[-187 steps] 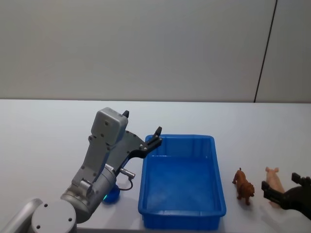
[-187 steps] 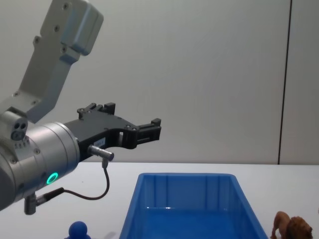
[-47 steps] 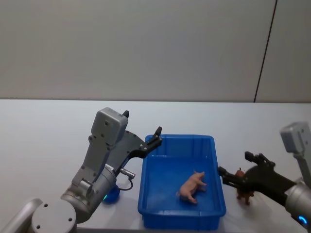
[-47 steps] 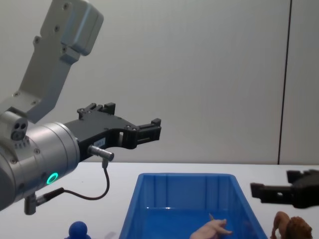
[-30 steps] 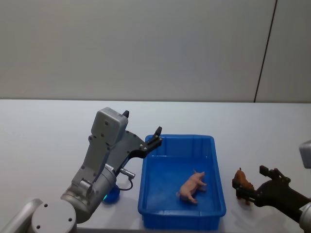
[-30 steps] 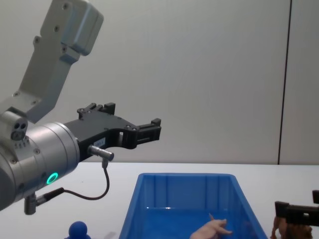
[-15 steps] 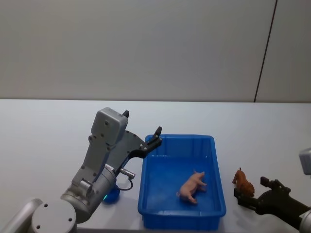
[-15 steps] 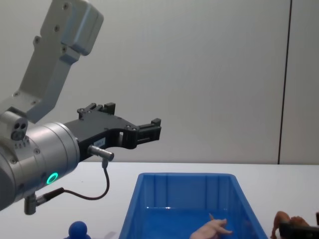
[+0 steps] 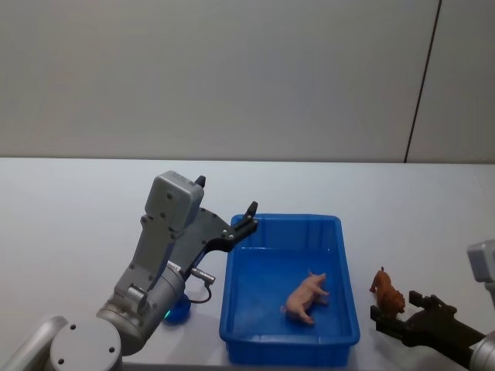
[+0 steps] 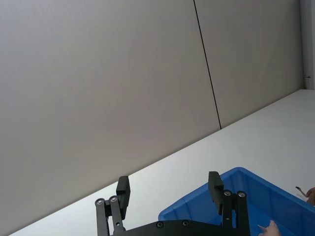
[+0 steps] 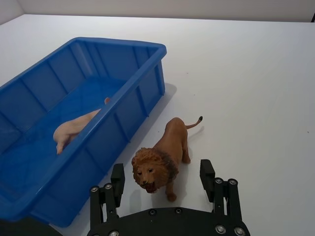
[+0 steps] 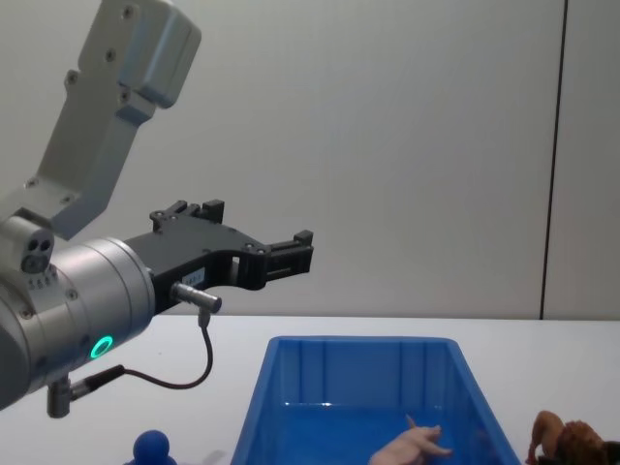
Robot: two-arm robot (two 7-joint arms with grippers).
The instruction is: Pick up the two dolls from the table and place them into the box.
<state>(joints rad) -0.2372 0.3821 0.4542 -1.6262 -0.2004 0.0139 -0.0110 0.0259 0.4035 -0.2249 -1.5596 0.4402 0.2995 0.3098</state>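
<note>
The blue box [image 9: 288, 219] sits in the middle of the table, with a pale pink doll [image 9: 307, 297] lying on its side inside. To the right of the box stands a brown lion doll [image 9: 387, 288]. My right gripper [image 9: 394, 306] is low on the table just in front of the lion. In the right wrist view, the right gripper [image 11: 162, 174] is open, with the lion's head [image 11: 151, 169] between its fingers and untouched. Raised over the box's left rim, my left gripper [image 9: 226, 195] is open and holds nothing. A blue doll [image 9: 179, 309] stands on the table left of the box, partly hidden by the left arm.
Bare white table lies right of the lion [image 11: 246, 98] and behind the box. A grey wall closes off the back. The bulky left arm [image 12: 77, 291] rises at the left of the chest view, above the blue doll [image 12: 152, 448].
The pink doll has gone from the table on the right into the box. My right gripper then pulled back from the box's right rim and came down open around the lion. The left arm has not moved.
</note>
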